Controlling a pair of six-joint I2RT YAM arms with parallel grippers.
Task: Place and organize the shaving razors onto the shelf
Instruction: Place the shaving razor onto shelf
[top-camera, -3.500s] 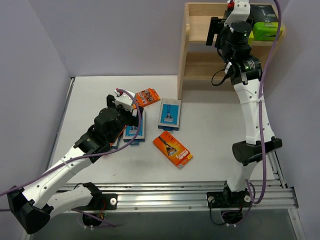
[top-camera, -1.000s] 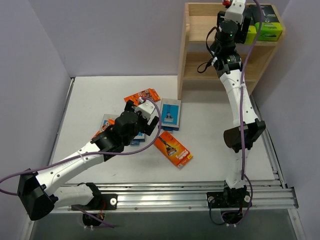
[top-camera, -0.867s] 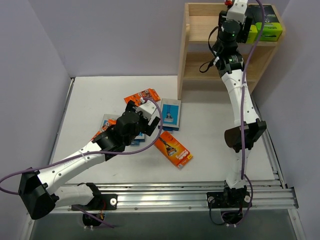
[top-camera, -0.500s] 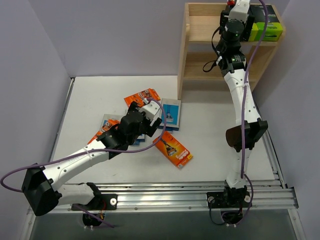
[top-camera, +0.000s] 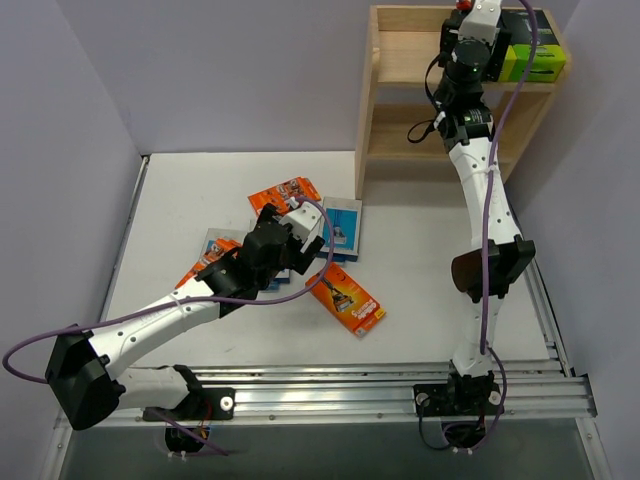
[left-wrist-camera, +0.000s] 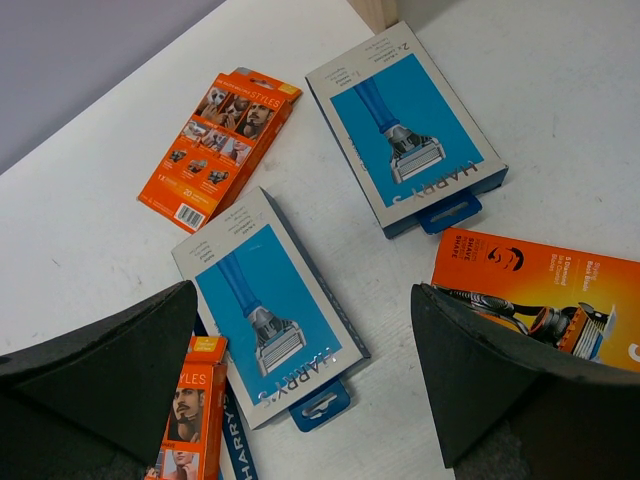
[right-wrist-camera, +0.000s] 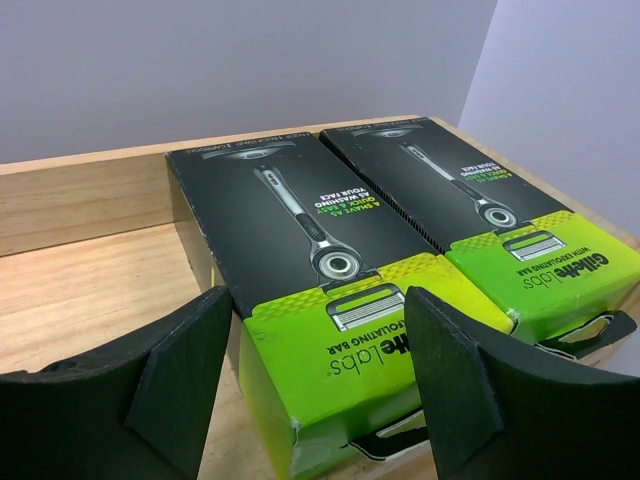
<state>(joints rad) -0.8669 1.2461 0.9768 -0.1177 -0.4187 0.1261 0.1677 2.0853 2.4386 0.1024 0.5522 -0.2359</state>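
- My left gripper (left-wrist-camera: 302, 300) hangs wide open and empty over the table (left-wrist-camera: 80, 230). A light-blue card (left-wrist-camera: 265, 320) lies straight below it, long axis slanting across my jaws, hang tab toward me.
- Just beyond lie a second blue card (left-wrist-camera: 405, 125) and an orange pack (left-wrist-camera: 220, 130), both nearer this arm than my right one.
- Farthest, my right gripper (right-wrist-camera: 318, 300) stands spread and empty at the lime end of one of two black boxes (right-wrist-camera: 300, 230) lying side by side on the shelf (right-wrist-camera: 90, 270).
- 3.5 s ago my left gripper sat further left over the pile, and only one lime end showed.
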